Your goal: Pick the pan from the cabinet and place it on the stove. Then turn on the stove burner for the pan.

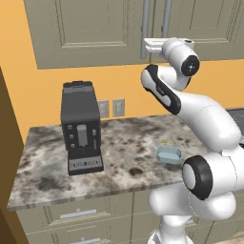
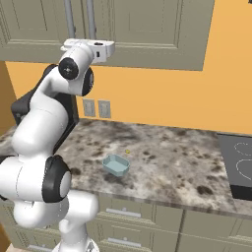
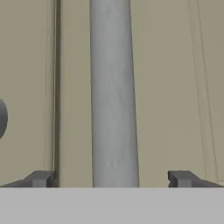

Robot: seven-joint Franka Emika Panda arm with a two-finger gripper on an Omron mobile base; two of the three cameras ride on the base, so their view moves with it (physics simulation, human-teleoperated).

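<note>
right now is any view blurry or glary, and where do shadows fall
Hand view: the cabinet handle looms close and soft-edged between the open pincer tips, evenly lit, no glare. Left base view: sharp enough, with a soft shadow under the coffee machine on the counter. Right base view: flat light, a faint shadow beside the blue dish, no glare on the stove.

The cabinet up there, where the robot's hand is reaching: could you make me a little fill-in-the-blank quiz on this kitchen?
1. The gripper is open, its fingers either side of a vertical grey ____ on the cabinet.
2. The cabinet doors are ____.
3. The black coffee machine stands on the ____.
4. The small tray on the counter is light ____.

Missing words: handle; closed; counter; blue
</note>
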